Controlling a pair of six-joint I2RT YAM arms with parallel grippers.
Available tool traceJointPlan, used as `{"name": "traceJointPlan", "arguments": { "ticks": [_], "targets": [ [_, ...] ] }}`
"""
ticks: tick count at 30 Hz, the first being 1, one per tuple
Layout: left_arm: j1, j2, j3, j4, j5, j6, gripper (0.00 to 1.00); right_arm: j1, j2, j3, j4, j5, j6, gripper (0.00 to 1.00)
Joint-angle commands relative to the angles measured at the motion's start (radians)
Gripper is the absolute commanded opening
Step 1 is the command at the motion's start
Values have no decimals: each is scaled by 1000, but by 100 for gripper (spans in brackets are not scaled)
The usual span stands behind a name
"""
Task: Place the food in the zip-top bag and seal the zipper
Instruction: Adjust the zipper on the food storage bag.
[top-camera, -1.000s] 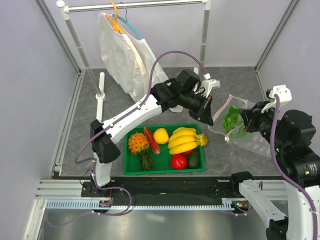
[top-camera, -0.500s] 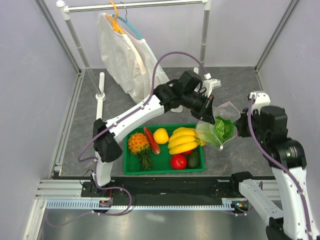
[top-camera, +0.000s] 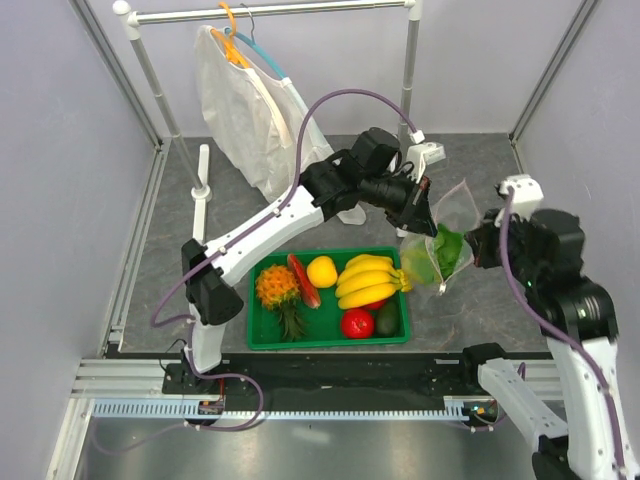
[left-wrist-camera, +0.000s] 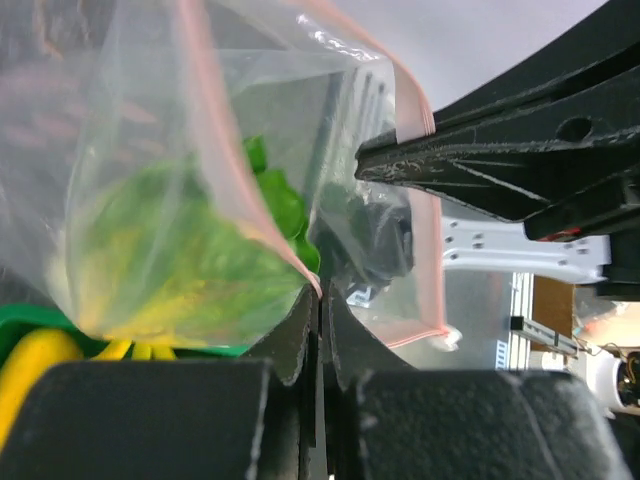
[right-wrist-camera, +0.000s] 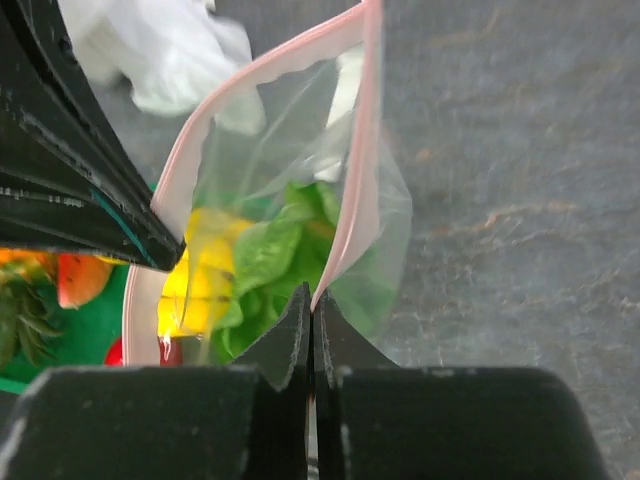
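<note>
The clear zip-top bag (top-camera: 447, 215) hangs in the air just right of the green tray (top-camera: 262, 340), with the pale-green lettuce (top-camera: 443, 252) inside. My left gripper (top-camera: 419, 226) is shut on one side of the pink zipper strip (left-wrist-camera: 225, 130), as the left wrist view (left-wrist-camera: 318, 292) shows. My right gripper (top-camera: 472, 250) is shut on the other side of the strip (right-wrist-camera: 362, 140), as the right wrist view (right-wrist-camera: 312, 303) shows. The bag's mouth gapes open between them. The lettuce shows through the plastic (left-wrist-camera: 180, 260) (right-wrist-camera: 262, 255). The yellow fruit (top-camera: 321, 271) and the red tomato (top-camera: 357, 323) lie in the tray.
The tray also holds a banana bunch (top-camera: 368, 278), a pineapple (top-camera: 278, 290), a watermelon slice (top-camera: 303, 280) and an avocado (top-camera: 388, 320). A white garment (top-camera: 250, 110) hangs on a rack at the back left. A white post (top-camera: 203, 170) stands at the left.
The bag with the lettuce has moved left from the table's right side toward the tray. The right arm came left with it. The left gripper now pinches the strip.
</note>
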Motion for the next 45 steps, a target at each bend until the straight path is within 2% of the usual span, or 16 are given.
{"name": "traceJointPlan", "arguments": {
  "ticks": [1,3,5,8,11,14,17,20,24,28,33,36,39,40,42,45],
  "targets": [
    [34,-51,-28,81,-6,8,2,-1,76,141,23,12,-31,0],
    [24,-45,-59,71,-32,32,2,-1,70,195,68,44,-17,0],
    [17,5,-39,-59,-20,49,2,-1,50,131,95,28,-11,0],
    [37,76,51,-121,14,57,2,-3,86,86,1,-17,0,0],
    [74,6,52,12,51,6,2,-1,87,249,-6,-43,-15,0],
    [51,-99,-63,89,9,23,6,-1,61,312,25,-34,-22,0],
    [30,-96,-152,64,12,55,2,-1,68,195,-47,-14,-22,0],
    [37,-33,-163,-25,17,57,2,-1,73,42,-75,-23,-29,0],
    [63,-8,-203,-78,25,84,4,0,56,37,-56,-110,-32,0],
    [67,-76,-241,-50,17,143,8,-1,71,65,-59,-57,-63,0],
    [70,-259,-379,0,25,250,22,-1,64,69,-78,-100,-74,0],
    [74,-353,-480,47,5,256,31,-1,53,89,-76,-94,-100,0],
    [89,-428,-555,44,6,296,54,-1,58,108,-76,-121,-132,0],
    [97,-451,-579,44,37,304,68,-1,58,105,-76,-130,-138,0],
    [138,-511,-641,19,142,356,75,-1,55,88,-84,-170,-156,0],
    [195,-594,-724,-16,195,494,77,-1,44,69,-96,-231,-187,0]
  ]
}}
